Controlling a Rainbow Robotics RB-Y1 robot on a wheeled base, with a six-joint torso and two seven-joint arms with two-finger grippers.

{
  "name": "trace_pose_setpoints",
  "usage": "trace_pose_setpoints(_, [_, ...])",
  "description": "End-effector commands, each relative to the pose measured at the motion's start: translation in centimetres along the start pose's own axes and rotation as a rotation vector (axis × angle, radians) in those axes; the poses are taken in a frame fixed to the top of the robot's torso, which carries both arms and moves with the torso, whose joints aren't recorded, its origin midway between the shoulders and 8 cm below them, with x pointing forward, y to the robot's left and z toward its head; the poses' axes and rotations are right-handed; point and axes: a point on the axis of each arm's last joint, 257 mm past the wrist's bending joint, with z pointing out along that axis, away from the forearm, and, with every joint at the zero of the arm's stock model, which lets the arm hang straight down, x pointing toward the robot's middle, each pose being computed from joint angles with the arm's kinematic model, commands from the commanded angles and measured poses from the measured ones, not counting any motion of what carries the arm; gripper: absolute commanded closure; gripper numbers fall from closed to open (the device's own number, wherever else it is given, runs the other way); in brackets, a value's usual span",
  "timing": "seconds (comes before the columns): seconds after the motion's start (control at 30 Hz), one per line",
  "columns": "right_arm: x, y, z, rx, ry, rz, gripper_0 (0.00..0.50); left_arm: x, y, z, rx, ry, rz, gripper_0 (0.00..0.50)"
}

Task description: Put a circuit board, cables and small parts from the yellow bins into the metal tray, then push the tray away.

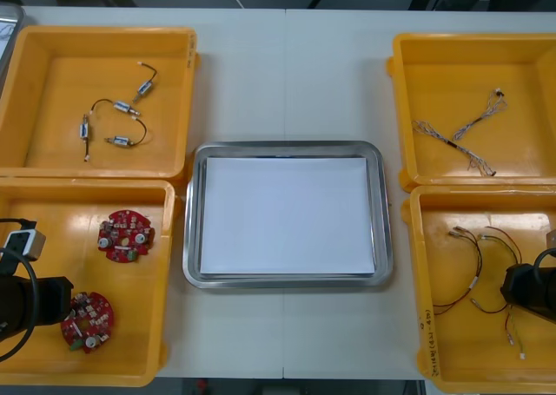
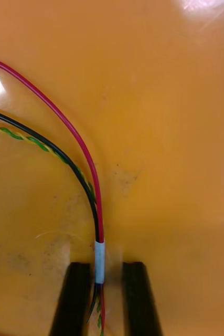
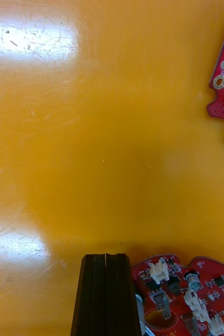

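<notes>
Nearest the front camera, the left gripper [image 1: 68, 298] sits over the near-left bin [image 1: 87, 187], at the near left corner of the table [image 1: 287, 65]. The right gripper [image 1: 511, 289] sits over the near-right bin [image 1: 420, 308], at the near right corner. From here I cannot tell how either pair of fingers stands.

The near-left bin holds two round red circuit boards. The nearer board [image 1: 87, 319] is just beside the left gripper, and the farther board [image 1: 125, 234] lies towards the tray. The near-right bin holds red and black cables [image 1: 473, 273]. The far-left bin [image 1: 104, 32] holds small metal parts [image 1: 122, 108] joined by black cables. The far-right bin [image 1: 478, 41] holds two thin twisted cables [image 1: 460, 134]. The metal tray [image 1: 195, 221] lies between the bins, nearer the table's near edge, white inside with nothing in it.

The right wrist view adds what the front cannot. The black fingers [image 2: 80, 294] stand a narrow way apart just above the bin floor. A bundle of red, black and yellow-green strands runs between them, bound by a white sleeve [image 2: 99, 257]. The bundle lies closer to one finger, with bare floor showing before the other.

In the left wrist view the fingers [image 3: 96, 294] are pressed together with nothing held. The nearer board lies close beside them, and an edge of the farther board shows well beyond.
</notes>
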Motion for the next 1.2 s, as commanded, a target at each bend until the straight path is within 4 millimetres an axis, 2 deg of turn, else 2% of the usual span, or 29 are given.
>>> trace_pose_setpoints(0.03, [1.9,0.0,1.0,-0.001,0.037,0.031,0.500,1.1,-0.3,0.0,0.008,0.013,0.082,0.500])
trace_pose_setpoints(0.13, [1.7,-0.1,0.8,0.000,0.031,0.027,0.500,0.4,0.0,-0.7,-0.002,0.016,0.081,0.500])
trace_pose_setpoints(0.27, [0.8,-0.3,-0.5,0.007,0.013,0.020,0.500,-0.5,0.5,-2.4,-0.026,0.038,0.084,0.500])
trace_pose_setpoints(0.47, [-0.5,-0.4,-4.3,0.025,0.001,-0.003,0.500,-1.7,0.9,-5.1,-0.030,0.055,0.065,0.500])
trace_pose_setpoints(0.73, [-0.9,-0.6,-9.5,0.072,0.004,-0.049,0.500,-3.5,0.3,-9.0,-0.002,0.069,0.053,0.499])
trace_pose_setpoints(0.87, [-0.9,-0.3,-11.6,0.088,0.011,-0.072,0.500,-4.1,0.3,-10.3,-0.007,0.073,0.055,0.500])
trace_pose_setpoints(1.03, [-3.4,1.1,-14.2,0.084,-0.090,-0.125,0.500,-4.9,0.4,-11.7,-0.030,0.102,0.056,0.500])
trace_pose_setpoints(1.2, [-5.4,2.0,-15.6,0.081,-0.146,-0.174,0.500,-6.0,0.2,-12.9,-0.040,0.107,0.047,0.499])
